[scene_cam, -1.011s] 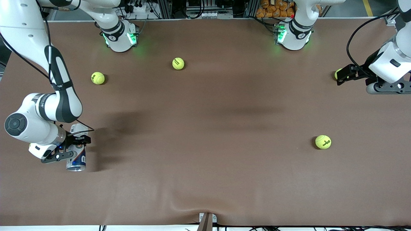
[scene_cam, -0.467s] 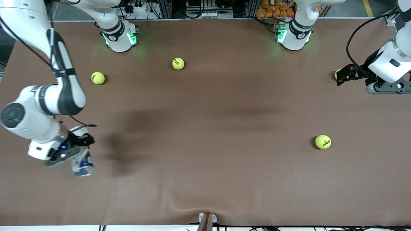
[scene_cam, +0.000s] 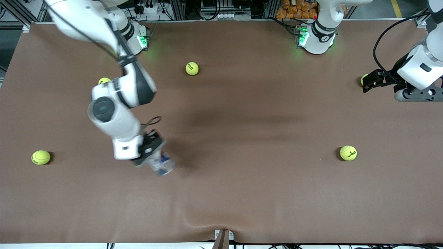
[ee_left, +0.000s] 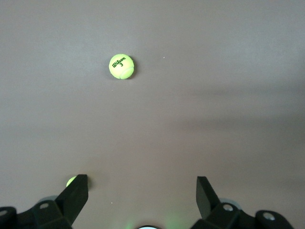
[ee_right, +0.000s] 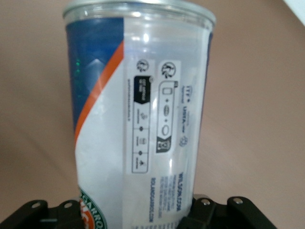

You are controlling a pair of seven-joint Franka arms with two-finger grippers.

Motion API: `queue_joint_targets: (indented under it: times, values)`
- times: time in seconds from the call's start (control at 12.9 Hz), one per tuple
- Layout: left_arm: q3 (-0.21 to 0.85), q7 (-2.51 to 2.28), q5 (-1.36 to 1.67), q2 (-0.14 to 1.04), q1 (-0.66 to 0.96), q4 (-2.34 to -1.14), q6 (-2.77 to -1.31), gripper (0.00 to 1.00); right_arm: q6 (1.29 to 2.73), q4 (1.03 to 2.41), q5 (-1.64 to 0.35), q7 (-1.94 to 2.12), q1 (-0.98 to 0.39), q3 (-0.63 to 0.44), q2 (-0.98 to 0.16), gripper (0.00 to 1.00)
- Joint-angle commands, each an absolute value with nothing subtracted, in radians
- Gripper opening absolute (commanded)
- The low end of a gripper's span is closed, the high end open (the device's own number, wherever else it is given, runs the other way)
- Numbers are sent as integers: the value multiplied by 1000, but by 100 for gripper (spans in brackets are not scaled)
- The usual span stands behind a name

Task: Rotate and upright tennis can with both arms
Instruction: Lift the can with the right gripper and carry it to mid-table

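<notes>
My right gripper (scene_cam: 149, 149) is shut on the tennis can (scene_cam: 161, 163), a clear tube with a white, dark-blue and red label and a silver rim. It holds the can tilted in the air over the table's middle part, toward the right arm's end. In the right wrist view the can (ee_right: 143, 119) fills the frame and stands out from between my jaws, rim away from the camera. My left gripper (scene_cam: 367, 83) is open and empty at the left arm's end of the table, beside a tennis ball (scene_cam: 363, 79). In the left wrist view my fingers (ee_left: 74, 198) stand wide apart over bare table.
Tennis balls lie scattered: one (scene_cam: 41, 157) near the right arm's end, one (scene_cam: 104, 81) partly hidden by the right arm, one (scene_cam: 192, 68) near the bases, one (scene_cam: 348, 153) toward the left arm's end. The left wrist view shows a ball (ee_left: 121, 66).
My right arm has lifted the can off the table and carried it toward the table's middle, tilting it. A ball that the arm hid now shows. The left arm has not moved.
</notes>
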State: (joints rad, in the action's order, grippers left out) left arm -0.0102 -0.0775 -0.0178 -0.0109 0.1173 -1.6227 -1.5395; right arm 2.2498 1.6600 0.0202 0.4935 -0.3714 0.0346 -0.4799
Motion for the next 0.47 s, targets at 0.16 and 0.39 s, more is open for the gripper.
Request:
queue_joint_targets:
  times: [0.16,0.39]
  values:
    - [-5,-57,-21,-8,110,-1606,-1537,100,2324,1624,40,508,-481,26,-567,56]
    - [-6,-57,-21,-8,109,-1608,-1537,100,2398,1632,41,537,-563,26,-618,57]
